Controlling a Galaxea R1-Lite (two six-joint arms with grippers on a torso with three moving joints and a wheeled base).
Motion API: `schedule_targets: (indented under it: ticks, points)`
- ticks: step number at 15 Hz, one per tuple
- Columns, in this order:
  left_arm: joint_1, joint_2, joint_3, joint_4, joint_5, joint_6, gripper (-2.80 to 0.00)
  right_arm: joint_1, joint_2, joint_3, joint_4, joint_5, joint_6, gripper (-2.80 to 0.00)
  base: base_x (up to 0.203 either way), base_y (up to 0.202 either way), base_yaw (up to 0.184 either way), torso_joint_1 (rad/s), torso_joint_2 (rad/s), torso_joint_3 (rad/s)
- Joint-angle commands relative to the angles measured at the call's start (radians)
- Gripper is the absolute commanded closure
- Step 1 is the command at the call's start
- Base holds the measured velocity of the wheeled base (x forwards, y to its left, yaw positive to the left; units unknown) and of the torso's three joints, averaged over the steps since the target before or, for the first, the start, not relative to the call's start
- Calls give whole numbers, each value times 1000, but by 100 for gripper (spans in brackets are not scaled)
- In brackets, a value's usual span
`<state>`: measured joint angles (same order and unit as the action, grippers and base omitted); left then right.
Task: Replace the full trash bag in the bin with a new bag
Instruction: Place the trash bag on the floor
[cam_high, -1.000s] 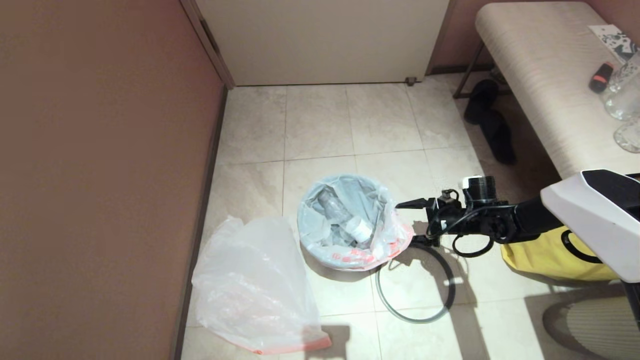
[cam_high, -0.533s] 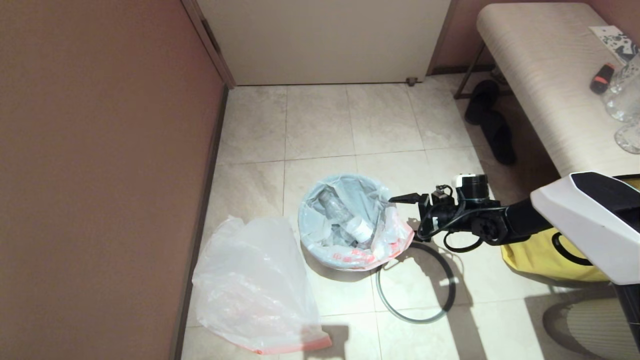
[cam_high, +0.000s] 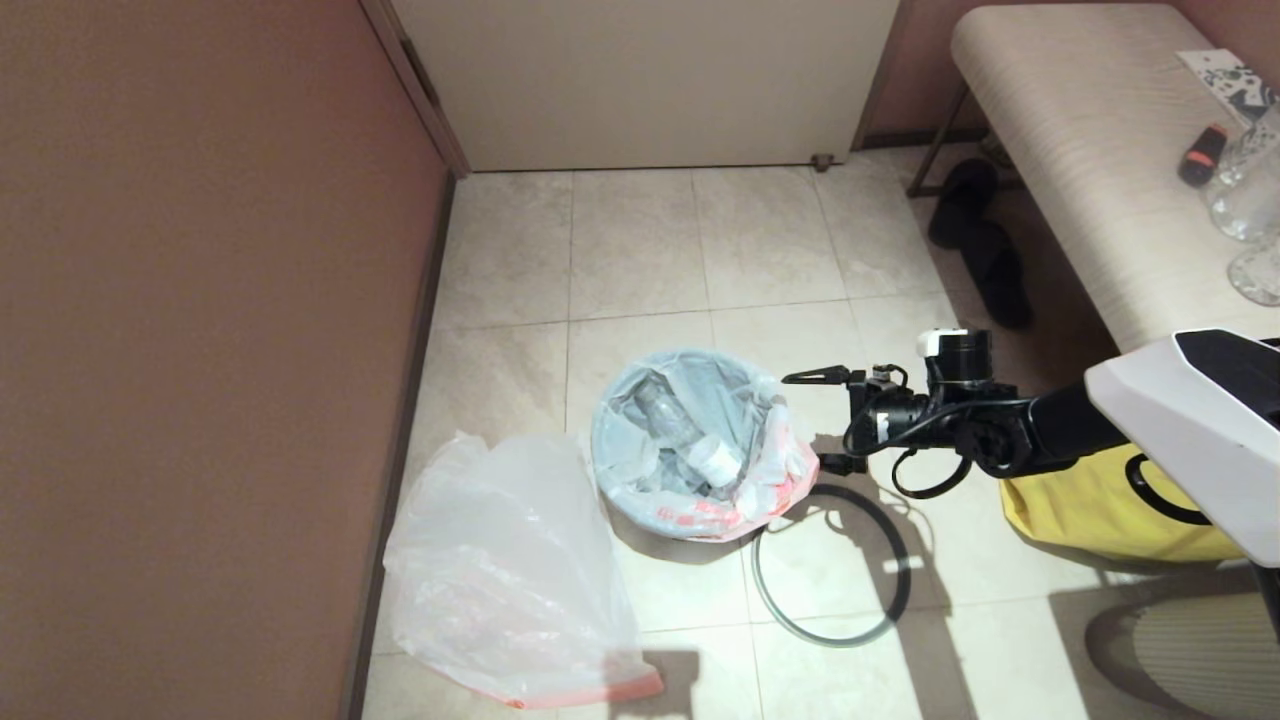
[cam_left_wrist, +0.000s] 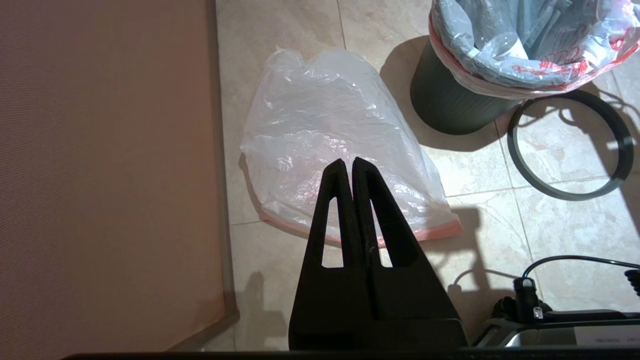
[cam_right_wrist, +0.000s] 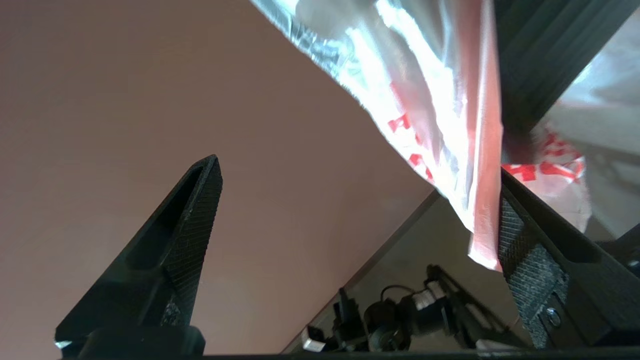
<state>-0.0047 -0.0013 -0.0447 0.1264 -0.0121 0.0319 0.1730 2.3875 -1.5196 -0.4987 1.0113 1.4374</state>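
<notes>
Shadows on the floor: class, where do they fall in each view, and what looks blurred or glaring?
Head view: hard shadows beside the bin and inside the grey hoop, toward the right gripper. Left wrist view: the new bag casts a sharp shadow. Right wrist view: the full trash bag is glaring and soft.

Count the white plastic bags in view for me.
2. The full bag lines the bin, beside the open right gripper. The new bag lies on the floor by the wall, left of the bin. None looks hidden.
</notes>
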Motion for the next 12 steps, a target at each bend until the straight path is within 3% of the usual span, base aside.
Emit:
schedule_targets:
  ticks: [1, 9, 10, 12]
  points:
    - [0, 1, 0, 1, 0, 0, 0, 3, -11, 1, -3, 13, 23, -280, 0, 0, 0, 0, 0, 0]
    - [0, 1, 0, 1, 0, 0, 0, 13, -4, 4, -42, 45, 38, -280, 0, 0, 0, 0, 0, 0]
    - [0, 1, 0, 1, 0, 0, 0, 13, -5, 6, -48, 45, 37, 0, 0, 0, 0, 0, 0, 0]
    - [0, 1, 0, 1, 0, 0, 0, 14, -4, 6, -49, 44, 37, 0, 0, 0, 0, 0, 0, 0]
